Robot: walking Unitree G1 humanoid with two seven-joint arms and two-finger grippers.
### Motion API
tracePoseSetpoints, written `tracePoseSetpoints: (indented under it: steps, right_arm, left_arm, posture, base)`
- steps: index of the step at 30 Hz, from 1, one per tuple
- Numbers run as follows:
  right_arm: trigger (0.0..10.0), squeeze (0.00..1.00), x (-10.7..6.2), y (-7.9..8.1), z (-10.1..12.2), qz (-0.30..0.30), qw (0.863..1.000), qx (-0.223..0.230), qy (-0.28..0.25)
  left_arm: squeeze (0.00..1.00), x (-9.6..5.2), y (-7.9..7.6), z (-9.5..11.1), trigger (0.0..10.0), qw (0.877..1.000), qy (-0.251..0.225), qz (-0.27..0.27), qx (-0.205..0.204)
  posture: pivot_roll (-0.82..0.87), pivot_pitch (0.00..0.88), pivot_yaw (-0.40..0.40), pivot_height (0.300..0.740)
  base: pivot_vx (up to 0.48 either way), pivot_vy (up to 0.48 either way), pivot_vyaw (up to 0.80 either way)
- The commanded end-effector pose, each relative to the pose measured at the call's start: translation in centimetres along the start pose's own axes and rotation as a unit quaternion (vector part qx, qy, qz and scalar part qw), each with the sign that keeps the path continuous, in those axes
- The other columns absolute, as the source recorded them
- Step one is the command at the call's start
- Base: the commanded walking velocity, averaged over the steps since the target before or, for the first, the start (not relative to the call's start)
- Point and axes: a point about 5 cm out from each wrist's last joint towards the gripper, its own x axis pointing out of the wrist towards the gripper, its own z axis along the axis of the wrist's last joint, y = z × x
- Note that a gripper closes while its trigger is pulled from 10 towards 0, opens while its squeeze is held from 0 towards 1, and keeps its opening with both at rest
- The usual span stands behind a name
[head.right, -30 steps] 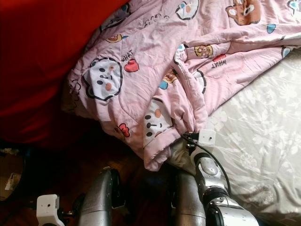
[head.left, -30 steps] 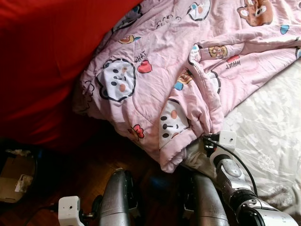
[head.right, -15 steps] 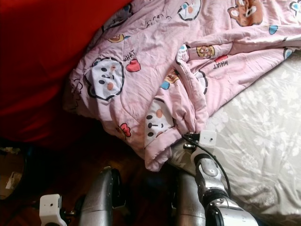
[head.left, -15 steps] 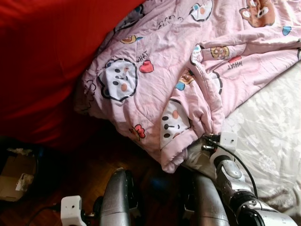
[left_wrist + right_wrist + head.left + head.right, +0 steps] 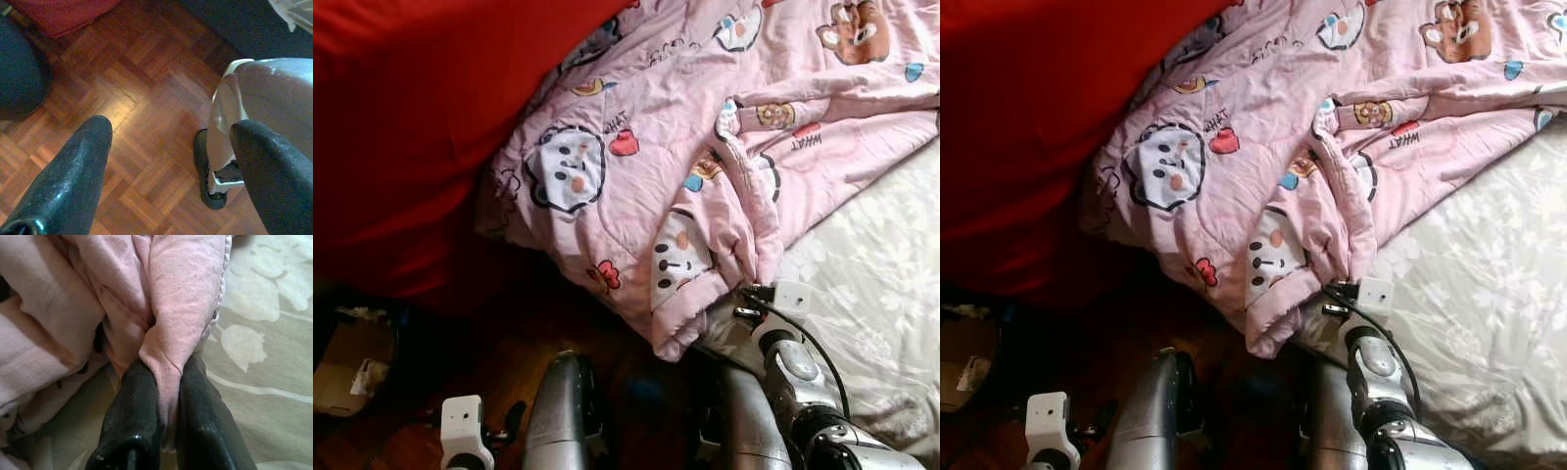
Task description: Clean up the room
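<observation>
Right hand [image 5: 164, 431] is pinching the pink quilt [image 5: 705, 147] hem at the bed [image 5: 891, 284] edge; soft, bulky, likely draggy; left hand [image 5: 171, 161] is hanging open.

Soft matt quilted cloth blanket [image 5: 705, 157]; glossy wooden parquet floor [image 5: 142, 98].

Quilt [image 5: 705, 147] is lying rumpled across the bed sheet [image 5: 881, 284], its corner hanging off the bed edge over the floor [image 5: 132, 93], right gripper [image 5: 166, 396] is pinching that corner's fold, left gripper [image 5: 166, 166] is hanging low above the floor, a cardboard box [image 5: 342, 367] sitting far left.
</observation>
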Motion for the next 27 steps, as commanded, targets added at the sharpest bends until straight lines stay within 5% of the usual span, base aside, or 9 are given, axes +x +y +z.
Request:
tracePoseSetpoints:
  steps: [1,22,27]
  right_arm:
    - [10.0,0.00,-0.6,-0.5,-1.1,-0.011,1.000,0.022,0.003]
    - [10.0,0.00,-0.7,-1.1,0.0,-0.030,0.998,0.044,-0.046]
    - [10.0,0.00,-0.7,-1.3,0.1,-0.033,0.997,0.046,-0.047]
  left_arm:
    - [0.00,-0.9,0.9,-1.7,10.0,0.999,0.040,0.020,-0.001]
    - [0.00,1.3,-0.3,0.1,10.0,0.999,0.038,0.035,-0.007]
    - [0.00,1.5,-0.7,0.1,10.0,0.999,0.041,0.035,-0.008]
  posture:
    - [0.08,0.233,0.055,0.614]
    - [0.02,0.111,0.040,0.739]
    - [0.02,0.097,0.032,0.740]
  base:
    - [0.000,0.000,0.00]
    - [0.000,0.000,0.00]
    - [0.000,0.000,0.00]
